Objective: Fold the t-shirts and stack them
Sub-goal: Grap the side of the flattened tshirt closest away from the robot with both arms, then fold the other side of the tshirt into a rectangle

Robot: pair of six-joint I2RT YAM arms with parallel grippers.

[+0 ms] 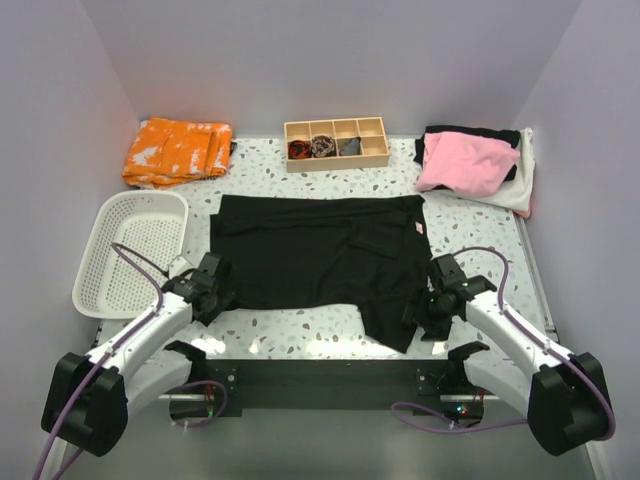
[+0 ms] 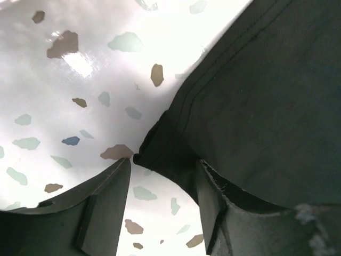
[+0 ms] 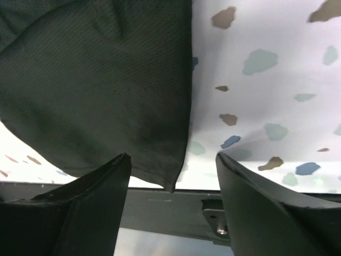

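A large black t-shirt (image 1: 320, 250) lies spread flat mid-table, with a small white label (image 1: 419, 228) near its right edge. My left gripper (image 1: 212, 290) is at its near left corner. In the left wrist view the jaws (image 2: 162, 162) stand open astride that bunched corner (image 2: 160, 152). My right gripper (image 1: 430, 305) is at the shirt's near right flap. Its jaws (image 3: 171, 156) are open, and the hem corner (image 3: 171, 178) hangs between them over the table's front edge. More t-shirts, pink (image 1: 465, 162) on black and white, are piled at the back right.
A white basket (image 1: 135, 250) sits at the left edge. An orange patterned cloth (image 1: 178, 150) lies at the back left. A wooden compartment tray (image 1: 335, 143) with small dark fabric rolls stands at the back centre. The speckled table (image 1: 300, 330) ends just below the shirt.
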